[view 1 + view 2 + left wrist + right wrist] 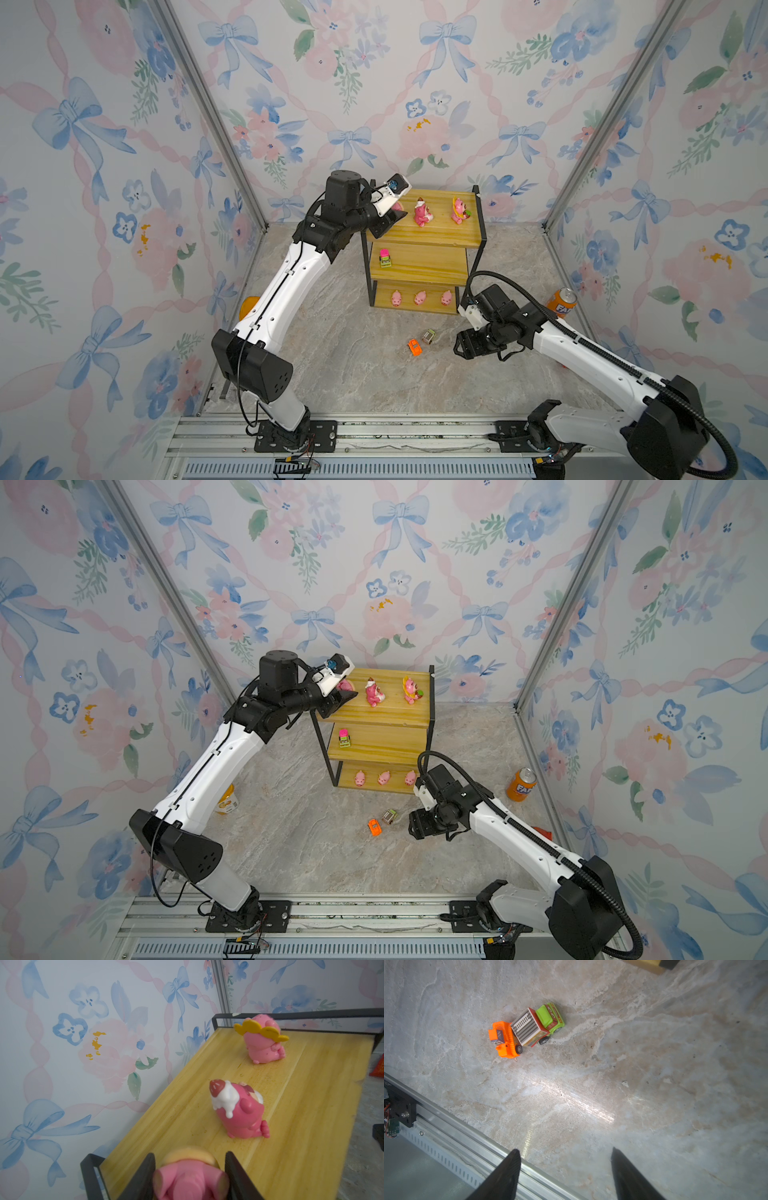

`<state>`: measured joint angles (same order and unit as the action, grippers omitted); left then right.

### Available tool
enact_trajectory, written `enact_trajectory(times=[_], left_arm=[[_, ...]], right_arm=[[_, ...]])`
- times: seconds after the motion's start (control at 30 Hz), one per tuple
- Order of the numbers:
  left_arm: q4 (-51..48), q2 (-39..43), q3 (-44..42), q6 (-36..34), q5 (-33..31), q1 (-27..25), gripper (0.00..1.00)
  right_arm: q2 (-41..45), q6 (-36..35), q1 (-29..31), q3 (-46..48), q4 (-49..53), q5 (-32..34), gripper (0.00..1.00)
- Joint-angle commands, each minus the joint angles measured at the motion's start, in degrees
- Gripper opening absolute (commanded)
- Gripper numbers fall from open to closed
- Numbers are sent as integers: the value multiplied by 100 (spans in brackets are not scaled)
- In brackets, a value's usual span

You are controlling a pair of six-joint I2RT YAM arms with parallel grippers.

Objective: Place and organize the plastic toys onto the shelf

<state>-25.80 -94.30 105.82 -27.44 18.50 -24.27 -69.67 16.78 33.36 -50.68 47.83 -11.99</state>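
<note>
The shelf (pixel 428 237) stands at the back middle. My left gripper (pixel 190 1154) is shut on a pink figurine (pixel 190 1178) at the left end of the top board. Two more pink figurines (pixel 422 212) (pixel 459 210) stand further along that board. A pink-green car (pixel 385 258) sits on the middle board. Three pink pigs (pixel 420 297) line the bottom board. On the floor in front lie an orange car (pixel 504 1040) and a grey-green car (pixel 537 1024), touching. My right gripper (pixel 564 1149) hovers open and empty just right of them.
An orange soda can (pixel 561 302) stands by the right wall. A yellow tub (pixel 226 800) sits behind the left arm. Something red (pixel 542 833) lies near the right wall. A metal rail (pixel 374 432) runs along the front edge.
</note>
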Motion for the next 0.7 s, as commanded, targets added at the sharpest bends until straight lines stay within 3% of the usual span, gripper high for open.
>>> enact_trajectory(times=[0.0,0.27,0.33,0.67], left_arm=[[34,-9,-79,-47,-7,28,21],[40,-44,-79,-34,-142,28,32],[40,-65,-64,5,-219,28,44],[47,-126,34,98,-198,28,52]], right_arm=[[31,54,-23,-48,51,50,71],[27,75,-23,-60,42,45,71],[48,79,-23,-57,33,47,71],[168,80,-23,2,50,73,72]])
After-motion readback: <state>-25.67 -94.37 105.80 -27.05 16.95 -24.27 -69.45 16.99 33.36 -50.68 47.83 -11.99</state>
